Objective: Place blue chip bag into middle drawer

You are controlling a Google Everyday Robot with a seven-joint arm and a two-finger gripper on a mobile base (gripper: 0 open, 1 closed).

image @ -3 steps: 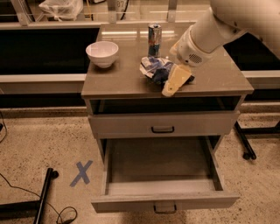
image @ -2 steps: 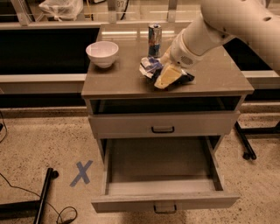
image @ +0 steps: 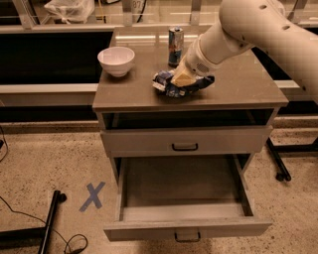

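Right up front, the middle drawer (image: pixel 181 186) stands pulled well out of the cabinet. Its flat grey floor is on show between low side walls, and its small dark handle (image: pixel 187 237) sits on the front panel facing us. Off to its left on the speckled floor there's a blue tape cross (image: pixel 92 196), and nearer the corner a black stand leg (image: pixel 48 224).

Moving up, the upper grey drawer (image: pixel 149 141) is pushed in, with only its front panel and dark pull (image: pixel 185 147) showing. A dark gap runs between it and the top.

Now onto the counter (image: pixel 129 92), and here's the action. The blue chip bag (image: pixel 168 89) lies crumpled near the front edge, about mid-width, dark blue with white patches. It rests on the surface, up above and behind the pulled-out drawer, not in it. The claw (image: pixel 183 78) is right down on top of the bag, touching it, pale yellow against the foil. Whether it's clamped on the bag or spread, I can't tell from here. The white arm (image: pixel 248 25) sweeps in from the upper right, angled down to it.

To the left of the bag, well apart, a white bowl (image: pixel 116 60) sits upright. Just behind the bag, the slim blue-silver can (image: pixel 175 46) stands upright toward the back of the counter. Farthest back, a clear plastic bag (image: pixel 69 7) rests on a ledge at top left.
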